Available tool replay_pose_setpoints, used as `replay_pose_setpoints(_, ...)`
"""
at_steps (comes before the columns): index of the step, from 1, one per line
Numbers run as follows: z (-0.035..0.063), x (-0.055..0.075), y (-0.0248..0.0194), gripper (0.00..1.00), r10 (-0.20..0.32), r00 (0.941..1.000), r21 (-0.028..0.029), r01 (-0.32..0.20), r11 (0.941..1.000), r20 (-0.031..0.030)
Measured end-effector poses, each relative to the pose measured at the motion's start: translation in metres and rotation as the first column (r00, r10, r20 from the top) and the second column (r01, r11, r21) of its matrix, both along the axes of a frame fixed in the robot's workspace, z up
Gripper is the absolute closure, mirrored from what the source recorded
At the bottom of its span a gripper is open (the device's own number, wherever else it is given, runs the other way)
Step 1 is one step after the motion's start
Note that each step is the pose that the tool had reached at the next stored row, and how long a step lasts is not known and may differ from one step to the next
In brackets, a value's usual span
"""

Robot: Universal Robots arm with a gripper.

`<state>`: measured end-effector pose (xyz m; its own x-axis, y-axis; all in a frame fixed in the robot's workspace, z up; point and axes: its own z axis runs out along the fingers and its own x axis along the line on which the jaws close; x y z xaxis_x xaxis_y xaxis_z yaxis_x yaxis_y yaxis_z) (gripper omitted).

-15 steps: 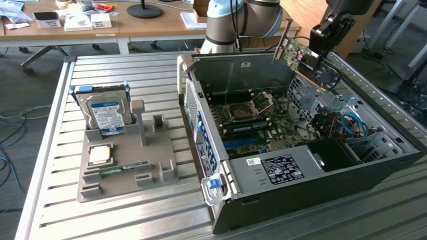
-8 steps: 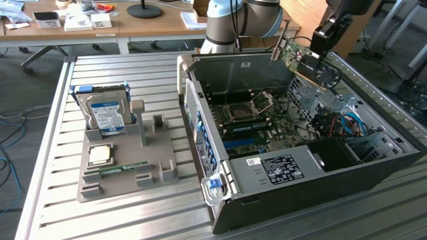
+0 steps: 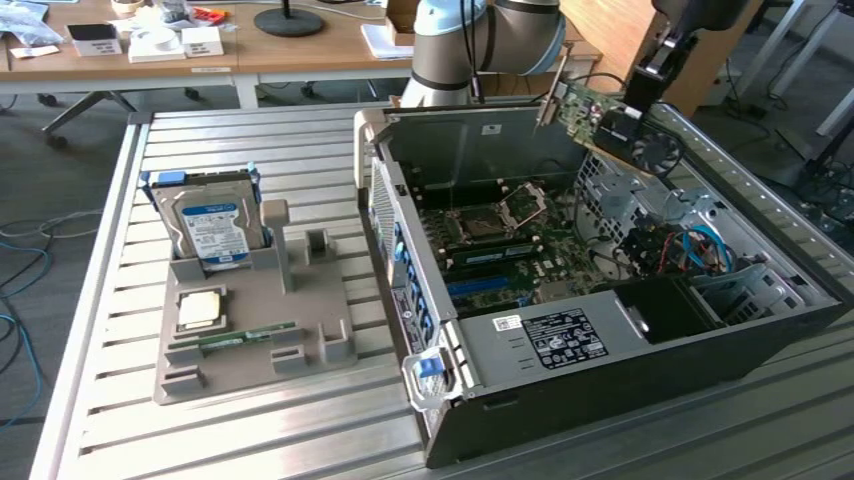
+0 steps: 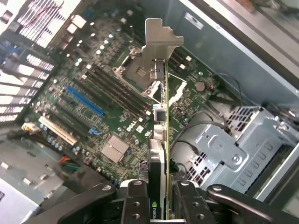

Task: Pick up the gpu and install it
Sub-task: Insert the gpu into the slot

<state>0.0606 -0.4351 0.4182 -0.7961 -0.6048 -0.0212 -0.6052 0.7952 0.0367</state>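
The gpu [image 3: 603, 118] is a green card with a round black fan and a silver end bracket. It hangs tilted in the air above the far side of the open computer case [image 3: 747, 330]. My gripper [image 3: 651, 82] is shut on the card's fan end. In the wrist view the gpu [image 4: 164, 116] shows edge-on, bracket end farthest from the camera, with my gripper [image 4: 161, 205] clamped on it from both sides. Below the card lies the motherboard [image 4: 107, 107] with its blue slot [image 4: 84, 100] and white slot [image 4: 58, 130]; the card touches neither.
A grey fixture [image 3: 247, 365] on the slatted metal table holds a hard drive [image 3: 214, 225], a processor chip [image 3: 200, 308] and a RAM strip [image 3: 247, 338]. Inside the case sit the grey power supply [image 3: 561, 335], a metal drive cage [image 4: 233, 149] and loose cables [image 3: 681, 245].
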Motion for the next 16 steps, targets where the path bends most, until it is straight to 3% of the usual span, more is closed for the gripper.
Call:
replay_pose_setpoints(5,-0.0002,0.0,0.0,0.73,0.082,0.9966,0.0,-0.082,0.9966,0.0)
replay_pose_setpoints(9,-0.0002,0.0,0.0,0.73,0.143,0.9898,0.0001,-0.143,0.9898,0.0)
replay_pose_setpoints(16,-0.0002,-0.0001,0.0,0.73,0.205,0.9788,0.0,-0.205,0.9788,0.0)
